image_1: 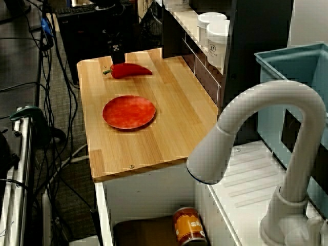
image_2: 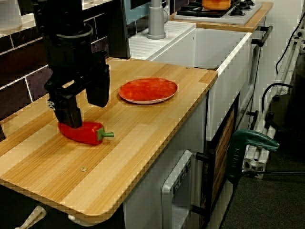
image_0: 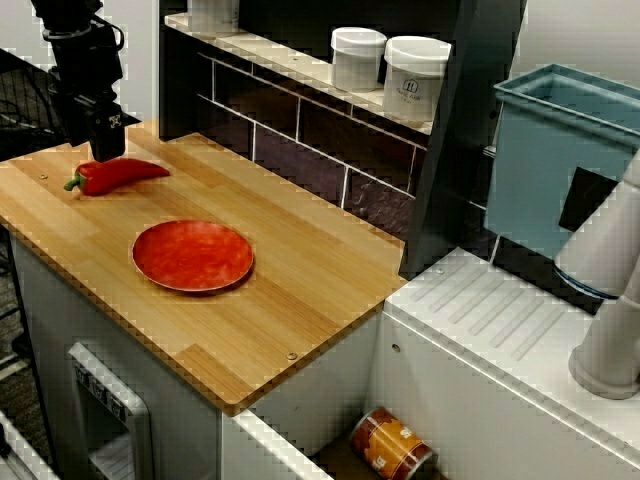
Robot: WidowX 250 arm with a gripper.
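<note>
A red pepper (image_0: 120,175) with a green stem lies on the wooden counter (image_0: 300,300) near its far corner. My black gripper (image_2: 86,114) hangs right over it, fingers pointing down and spread apart. In the view from the counter's end, one finger (image_2: 69,114) rests against the pepper (image_2: 83,132) and the other (image_2: 98,88) ends a little above the board. Nothing is clamped. In the view from above the tap, the gripper (image_1: 118,56) sits just behind the pepper (image_1: 128,70). A round red plate (image_0: 192,255) lies empty mid-counter, a hand's width from the pepper.
Two white jars (image_0: 385,65) stand on the tiled shelf behind the counter. A grey tap (image_1: 256,133) arches over the sink, where an orange can (image_0: 392,443) lies. A teal bin (image_0: 560,150) sits at the back right. A green clamp (image_2: 250,143) is beside the cabinet.
</note>
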